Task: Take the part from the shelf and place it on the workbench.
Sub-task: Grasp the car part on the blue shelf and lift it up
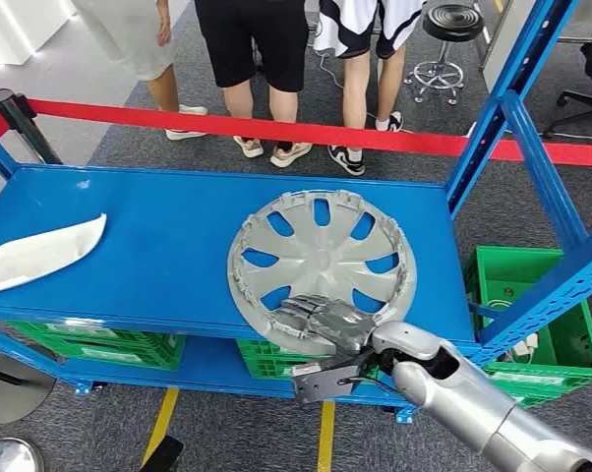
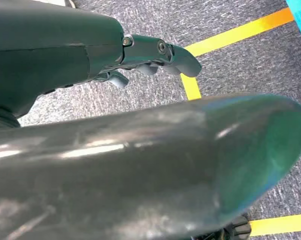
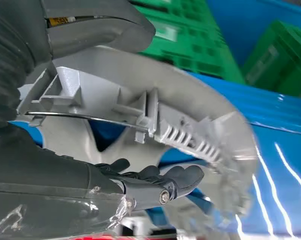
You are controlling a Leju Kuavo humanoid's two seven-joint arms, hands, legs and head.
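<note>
Your wheel cover (image 1: 323,265) lay on the shelf (image 1: 167,246), right of a curved panel (image 1: 36,254). Crates (image 1: 534,324) sat below; people (image 1: 264,59) stood behind.

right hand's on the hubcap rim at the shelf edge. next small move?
Probably lift it straight up a little. The right hand grips the near rim of the hubcap, thumb on one face and fingers on the other, while the rest lies flat on the blue shelf.

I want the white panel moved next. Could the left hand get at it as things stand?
Probably not right away. The left hand hangs low over the floor's yellow tape, while the white panel lies on the blue shelf, uncovered. The arm must lift first.
</note>
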